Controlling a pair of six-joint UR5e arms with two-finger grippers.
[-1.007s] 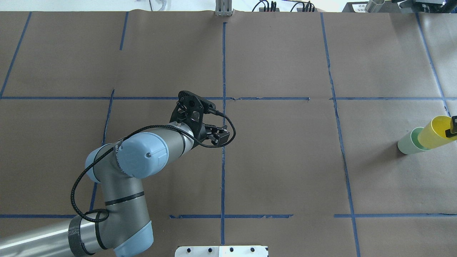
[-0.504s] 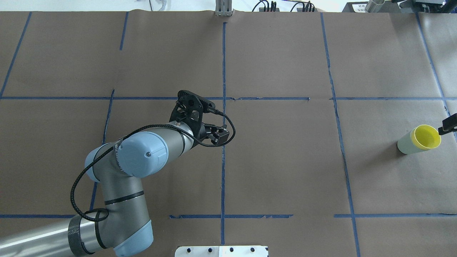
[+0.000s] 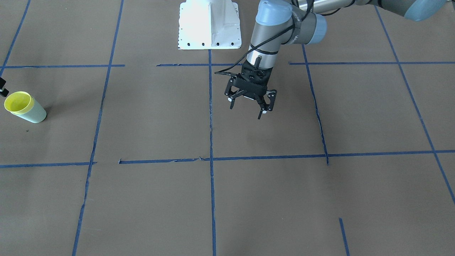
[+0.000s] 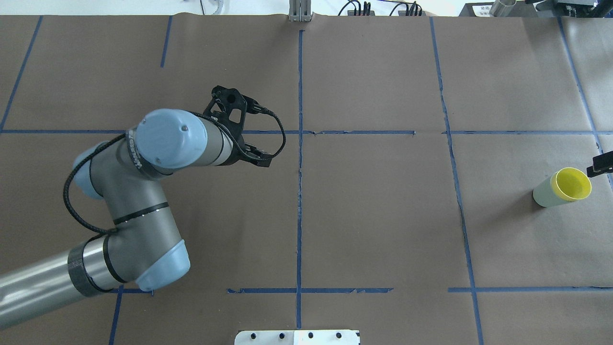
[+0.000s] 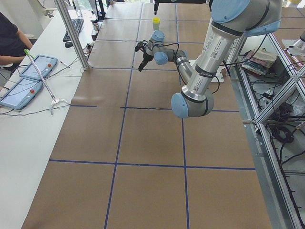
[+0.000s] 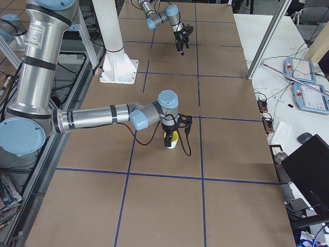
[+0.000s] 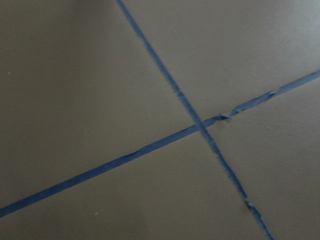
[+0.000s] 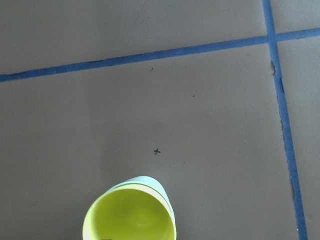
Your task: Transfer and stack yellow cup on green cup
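The yellow cup [image 4: 571, 184] stands upright, nested inside the green cup [image 4: 542, 195], at the table's far right. Both also show in the front-facing view, yellow cup [image 3: 17, 102] in green cup [image 3: 35, 116], and at the bottom of the right wrist view [image 8: 131, 215]. My right gripper [image 6: 173, 129] hovers just above the cups. Only one of its fingertips [image 4: 601, 165] shows at the overhead view's edge, apart from the yellow rim and holding nothing. My left gripper [image 3: 248, 108] is open and empty above the table's middle, left of the centre line.
Blue tape lines [image 4: 300, 191] divide the brown paper table cover. The white robot base plate [image 3: 209, 26] sits at the robot's edge. A side table with tablets [image 5: 33, 71] and a metal pole [image 5: 71, 33] lies beyond the far edge.
The yellow cup dropped from the right gripper's hold into the green cup, and the finger came off its rim. My left arm swung forward and to the left.
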